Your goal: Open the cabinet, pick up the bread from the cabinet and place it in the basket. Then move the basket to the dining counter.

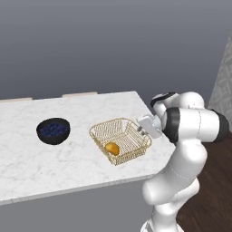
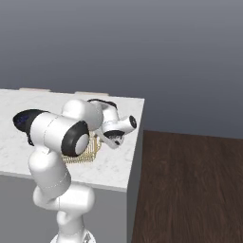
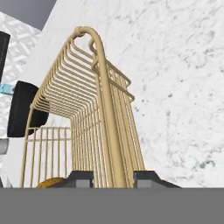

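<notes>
- The basket sits on the dining counter, near its right end and towards the front edge, turned only slightly, so that its sides run roughly along the counter's edges.
- It is nearly square, so no long axis stands out; its open top faces up and its sides flare outward.
- It is made of thin gold wire with a thicker rim and rounded corners; the white marble shows through the bars.
- In it lies the bread, a small round golden-orange bun, resting on the bottom in the corner nearest the front edge of the counter.
- Left of the basket, well apart from it, stands a dark round bowl with blueberries in it.
- The gripper is at the basket's right side; in the hand view its two dark fingertips stand on either side of the basket's rim wire.
- The jaws are narrowly parted; whether they pinch the wire or stand just clear of it, I cannot tell.
</notes>
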